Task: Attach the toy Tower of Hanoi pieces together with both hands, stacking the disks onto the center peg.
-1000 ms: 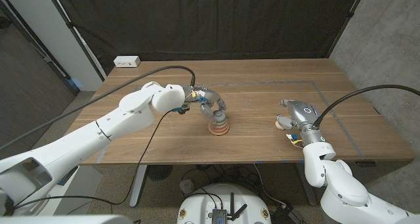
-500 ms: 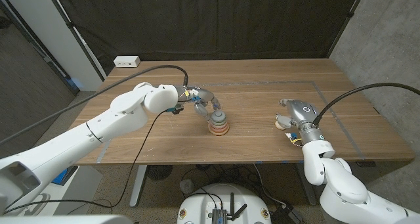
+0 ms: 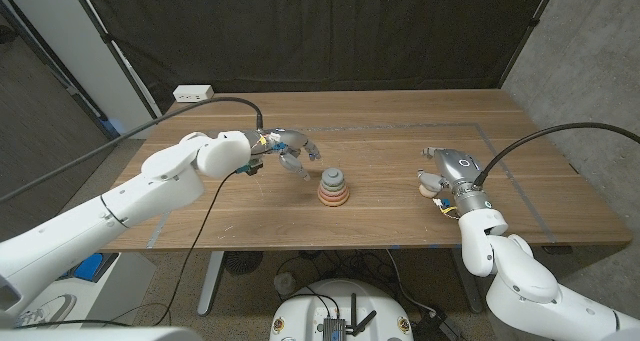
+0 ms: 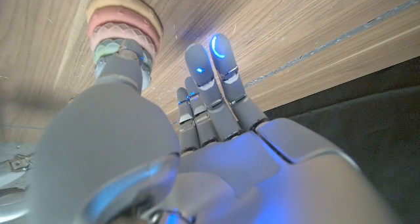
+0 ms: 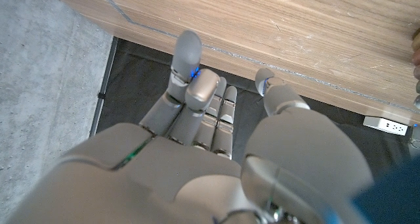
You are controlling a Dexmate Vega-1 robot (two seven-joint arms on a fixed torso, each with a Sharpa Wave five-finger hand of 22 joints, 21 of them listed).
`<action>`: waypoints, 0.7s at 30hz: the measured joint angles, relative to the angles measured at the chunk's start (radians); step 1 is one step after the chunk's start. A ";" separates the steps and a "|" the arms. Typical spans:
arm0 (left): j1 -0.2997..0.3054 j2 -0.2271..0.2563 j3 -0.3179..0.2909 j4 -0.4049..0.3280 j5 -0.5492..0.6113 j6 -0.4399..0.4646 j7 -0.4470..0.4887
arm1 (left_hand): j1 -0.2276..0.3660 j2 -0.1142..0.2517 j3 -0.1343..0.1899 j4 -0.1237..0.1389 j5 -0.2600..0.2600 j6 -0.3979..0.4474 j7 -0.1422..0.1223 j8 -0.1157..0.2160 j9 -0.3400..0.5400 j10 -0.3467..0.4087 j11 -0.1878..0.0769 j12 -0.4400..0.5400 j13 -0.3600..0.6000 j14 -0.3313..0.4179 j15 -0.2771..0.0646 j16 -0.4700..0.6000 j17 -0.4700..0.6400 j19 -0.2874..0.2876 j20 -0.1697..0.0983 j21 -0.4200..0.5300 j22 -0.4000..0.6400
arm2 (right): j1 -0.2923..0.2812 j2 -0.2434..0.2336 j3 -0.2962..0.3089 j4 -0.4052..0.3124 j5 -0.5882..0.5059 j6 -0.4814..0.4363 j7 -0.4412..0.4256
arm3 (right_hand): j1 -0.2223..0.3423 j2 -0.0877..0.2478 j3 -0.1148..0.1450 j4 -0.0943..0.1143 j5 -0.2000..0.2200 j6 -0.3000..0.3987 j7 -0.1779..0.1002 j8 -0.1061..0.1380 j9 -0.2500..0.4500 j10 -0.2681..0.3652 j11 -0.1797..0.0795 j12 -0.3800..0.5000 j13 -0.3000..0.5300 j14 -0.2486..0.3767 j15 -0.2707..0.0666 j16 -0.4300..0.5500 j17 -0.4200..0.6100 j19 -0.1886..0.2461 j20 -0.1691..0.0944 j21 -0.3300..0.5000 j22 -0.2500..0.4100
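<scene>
left hand: hung over the table left of frame centre in the head view, fingers spread apart and holding nothing, just left of the disk stack and not touching it.
left hand, wrist view: fingers extended side by side toward the wood, thumb apart from them in front of the stack; nothing between them.
disk stack: stood near the middle of the table, a tan base disk, pink disks above it and a grey piece on top; in the left wrist view it showed at the upper left of the frame, upside down, partly behind the thumb.
right hand: at the right of centre in the head view, low over the table; a tan rounded piece lay against its left side, but i cannot tell whether the hand gripped it.
right hand, wrist view: fingers partly curled, thumb apart; whether anything was in them was hidden.
table: wooden, with a thin taped outline on its right part.
power strip: white, at the table's far left corner.
</scene>
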 measured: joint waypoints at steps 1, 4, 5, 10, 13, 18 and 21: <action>0.013 0.007 -0.008 -0.007 -0.004 0.009 0.013 | 0.000 0.000 0.000 0.000 0.000 0.000 0.000 0.000 0.000 0.000 0.000 0.002 0.000 0.000 0.000 0.002 0.001 0.000 0.000 0.000 0.000 | 0.001 0.000 0.002 0.002 0.002 0.004 0.000 | 0.000 0.000 0.000 0.000 0.000 0.000 0.000 0.000 0.002 0.000 0.000 0.000 0.000 0.000 0.000 0.000 0.000 0.000 0.000 0.000 0.000; 0.044 0.022 -0.024 -0.024 -0.008 0.034 0.045 | 0.005 0.005 0.000 0.000 0.000 0.003 -0.003 0.000 0.000 0.001 0.000 0.002 0.000 0.000 0.000 0.004 0.001 0.002 -0.002 0.000 -0.003 | 0.003 -0.002 0.005 0.006 0.009 0.017 0.000 | -0.006 -0.006 0.000 0.000 0.000 0.000 0.000 0.000 0.002 0.000 0.000 0.000 0.000 0.000 0.000 0.000 0.000 0.000 0.000 0.000 0.000; 0.056 0.028 -0.031 -0.031 -0.008 0.036 0.048 | 0.005 0.005 0.000 0.000 0.000 0.004 -0.003 0.000 0.000 0.003 -0.002 0.002 0.000 0.000 0.000 0.004 0.001 0.004 -0.004 0.000 -0.003 | 0.005 -0.003 0.007 0.009 0.012 0.025 0.000 | -0.013 -0.013 0.000 0.000 0.000 0.004 0.004 0.000 0.002 0.000 0.000 0.000 0.000 0.000 0.000 0.000 0.000 0.000 0.000 0.000 0.000; 0.135 0.056 -0.071 -0.070 -0.011 0.103 0.141 | 0.000 0.011 0.000 0.000 0.000 0.010 -0.007 0.000 0.000 0.008 -0.004 0.002 0.000 0.000 0.000 0.004 0.001 0.004 -0.004 0.000 -0.003 | 0.007 -0.008 0.015 0.018 0.025 0.050 -0.001 | -0.014 -0.014 0.000 0.000 0.000 0.004 0.004 0.000 0.007 -0.004 0.004 0.000 0.000 0.000 0.000 0.000 0.000 0.000 0.000 0.000 0.000; 0.173 0.068 -0.090 -0.084 -0.018 0.124 0.175 | 0.000 0.011 0.000 0.000 0.000 0.017 -0.007 0.007 -0.001 0.013 -0.009 0.002 0.000 0.000 0.000 0.004 0.001 0.004 -0.004 0.000 -0.003 | 0.008 -0.010 0.020 0.022 0.031 0.064 -0.001 | -0.014 -0.014 0.000 0.000 0.000 0.004 0.004 0.000 0.007 -0.004 0.004 0.000 0.000 0.000 0.000 0.000 0.000 0.000 0.000 0.000 0.000; 0.252 0.087 -0.133 -0.110 -0.037 0.164 0.250 | 0.000 0.011 0.004 -0.004 0.000 0.030 -0.009 0.007 -0.005 0.030 -0.014 0.010 0.000 0.000 0.000 0.004 -0.001 0.004 -0.004 0.000 -0.003 | 0.011 -0.012 0.028 0.030 0.046 0.089 -0.001 | -0.014 -0.014 0.000 0.000 0.000 0.004 0.004 0.000 0.010 -0.004 0.004 0.000 0.000 0.000 0.000 0.000 -0.001 0.000 0.000 0.000 0.000; 0.290 0.092 -0.156 -0.116 -0.055 0.181 0.300 | -0.004 0.015 0.004 -0.004 0.000 0.035 -0.010 0.009 -0.005 0.037 -0.012 0.010 -0.002 0.004 -0.004 0.004 -0.001 0.004 -0.003 0.000 -0.003 | 0.011 -0.012 0.032 0.036 0.054 0.101 -0.001 | -0.004 -0.004 0.003 -0.003 0.000 0.004 0.004 0.000 0.011 -0.004 0.004 0.000 0.000 0.000 0.000 0.000 -0.003 0.000 0.000 0.000 0.000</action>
